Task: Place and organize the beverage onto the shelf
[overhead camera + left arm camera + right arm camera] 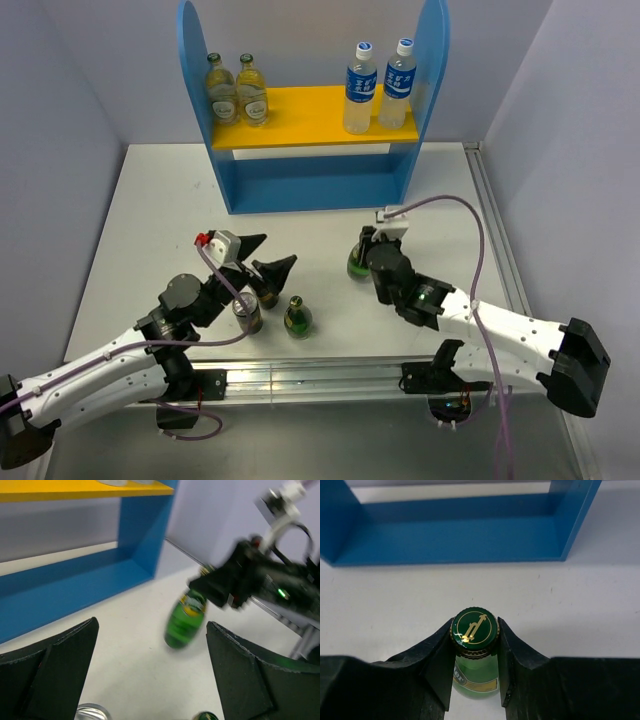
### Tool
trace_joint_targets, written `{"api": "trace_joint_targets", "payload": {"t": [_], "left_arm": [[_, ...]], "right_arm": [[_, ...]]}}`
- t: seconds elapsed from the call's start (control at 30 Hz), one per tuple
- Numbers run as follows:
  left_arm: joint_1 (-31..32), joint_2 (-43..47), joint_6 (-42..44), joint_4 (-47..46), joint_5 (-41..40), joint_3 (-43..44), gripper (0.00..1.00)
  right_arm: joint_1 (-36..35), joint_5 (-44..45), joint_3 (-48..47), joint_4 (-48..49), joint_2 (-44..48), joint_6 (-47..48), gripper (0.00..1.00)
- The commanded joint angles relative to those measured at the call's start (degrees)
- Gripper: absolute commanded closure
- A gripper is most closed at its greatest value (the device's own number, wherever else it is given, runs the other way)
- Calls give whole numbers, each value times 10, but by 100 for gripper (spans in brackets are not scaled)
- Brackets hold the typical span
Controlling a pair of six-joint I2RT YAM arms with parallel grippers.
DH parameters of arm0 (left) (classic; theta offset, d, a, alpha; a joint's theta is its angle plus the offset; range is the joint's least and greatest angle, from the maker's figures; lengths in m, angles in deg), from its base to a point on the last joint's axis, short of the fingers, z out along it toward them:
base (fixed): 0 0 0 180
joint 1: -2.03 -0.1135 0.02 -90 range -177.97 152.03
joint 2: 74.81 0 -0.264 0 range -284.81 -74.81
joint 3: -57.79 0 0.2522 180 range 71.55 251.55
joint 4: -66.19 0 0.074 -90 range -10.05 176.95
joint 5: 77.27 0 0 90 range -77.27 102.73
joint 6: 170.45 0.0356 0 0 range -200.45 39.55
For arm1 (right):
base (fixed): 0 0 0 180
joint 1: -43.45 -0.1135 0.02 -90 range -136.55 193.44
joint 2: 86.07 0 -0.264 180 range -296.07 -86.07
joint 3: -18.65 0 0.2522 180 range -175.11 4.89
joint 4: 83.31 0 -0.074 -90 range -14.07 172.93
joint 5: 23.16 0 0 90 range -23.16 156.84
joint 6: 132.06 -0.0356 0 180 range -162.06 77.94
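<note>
The shelf (305, 118) stands at the back of the table, with two yellow glass bottles (236, 90) at the left of its yellow upper board and two water bottles (380, 85) at the right. My right gripper (368, 250) is shut on the neck of a green bottle (474, 627), which is held above the table in front of the shelf's blue lower part (455, 540). My left gripper (264, 258) is open and empty above a silver can (247, 313) and a second green bottle (297, 317). The held bottle also shows in the left wrist view (186, 620).
Another small bottle (268, 297) stands partly hidden under my left fingers. A metal rail (495, 230) runs along the table's right edge. The shelf's lower level (75, 580) holds nothing that I can see.
</note>
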Motion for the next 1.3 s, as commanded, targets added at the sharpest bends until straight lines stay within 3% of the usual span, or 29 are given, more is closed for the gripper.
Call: {"api": "trace_joint_targets", "payload": {"t": [0.0, 0.23, 0.5, 0.83, 1.27], "left_arm": [[14, 13, 11, 14, 92, 17, 5], [38, 36, 10, 32, 126, -3, 4], [56, -2, 9, 43, 115, -9, 3], [65, -44, 15, 22, 83, -17, 3], [67, -58, 17, 10, 72, -23, 3]], "right_arm": [[49, -33, -82, 102, -12, 28, 100], [157, -90, -172, 146, -128, 44, 100], [268, -138, -230, 195, -244, 28, 100], [316, -159, -347, 221, -369, 52, 100], [334, -146, -398, 291, -456, 94, 100]]}}
